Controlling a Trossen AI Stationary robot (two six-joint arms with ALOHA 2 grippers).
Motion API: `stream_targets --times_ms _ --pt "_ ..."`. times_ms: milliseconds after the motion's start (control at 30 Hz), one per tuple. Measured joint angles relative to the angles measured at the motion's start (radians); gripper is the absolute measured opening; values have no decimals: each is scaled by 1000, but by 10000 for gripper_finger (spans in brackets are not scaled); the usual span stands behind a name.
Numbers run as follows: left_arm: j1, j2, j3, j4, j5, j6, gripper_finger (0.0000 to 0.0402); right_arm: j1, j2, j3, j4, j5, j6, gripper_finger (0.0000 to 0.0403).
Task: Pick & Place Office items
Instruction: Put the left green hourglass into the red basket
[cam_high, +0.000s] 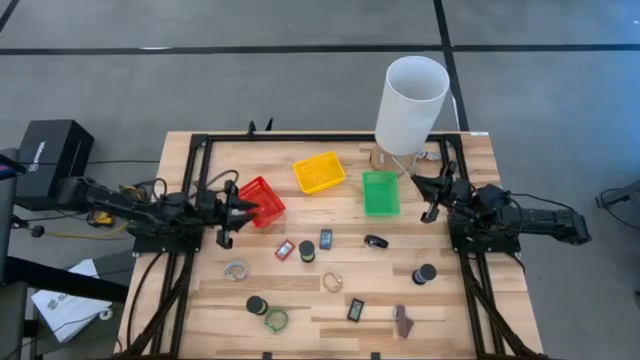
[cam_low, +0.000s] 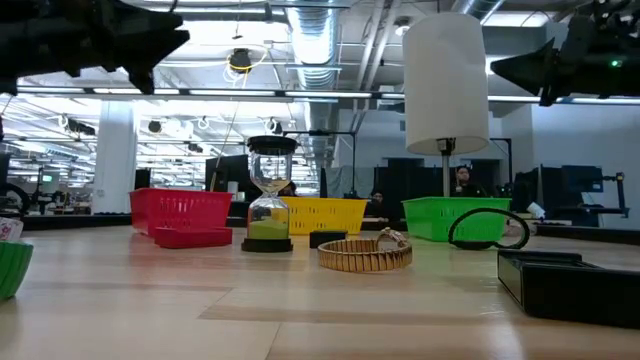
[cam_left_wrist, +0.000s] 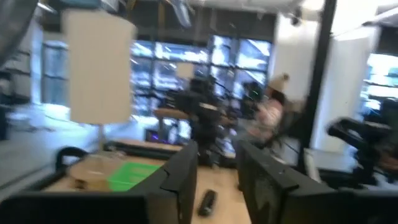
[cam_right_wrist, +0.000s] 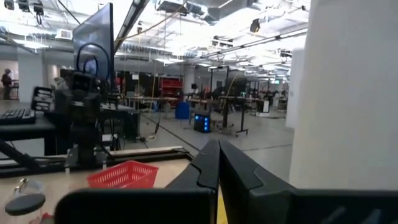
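Observation:
Office items lie scattered on the wooden table: a red block, a black-capped hourglass, a dark rectangular piece, a silvery ring, more black-capped hourglasses, a green ring and a brown clip. My left gripper hovers open beside the red bin, raised above the table, holding nothing. My right gripper is shut and empty, raised near the green bin.
A red bin, a yellow bin and a green bin stand in a row across the table's far half. A tall white cylinder rises at the far right. A black frame borders the table.

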Motion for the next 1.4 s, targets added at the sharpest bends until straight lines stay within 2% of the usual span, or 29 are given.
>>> stream_targets --times_ms 167,233,467,600,733,967,1133,1400 --pt "-60 159 78 4 211 -74 143 2 12 0 6 0 0 0" --pt "-104 216 97 3 257 -80 150 2 11 0 6 0 0 0" --pt "-239 347 119 24 257 -57 185 2 9 0 13 2 0 0" --pt "-308 395 119 43 258 -61 206 5 9 0 12 2 56 0" --pt "-381 428 120 65 257 3 223 4 10 0 3 1 76 0" --pt "-423 481 120 66 246 23 255 4 10 0 3 0 112 0" --pt "-450 539 120 65 246 -27 275 4 10 0 -12 -3 120 0" --pt "-502 657 120 68 246 -28 297 4 10 0 -18 -4 217 0"
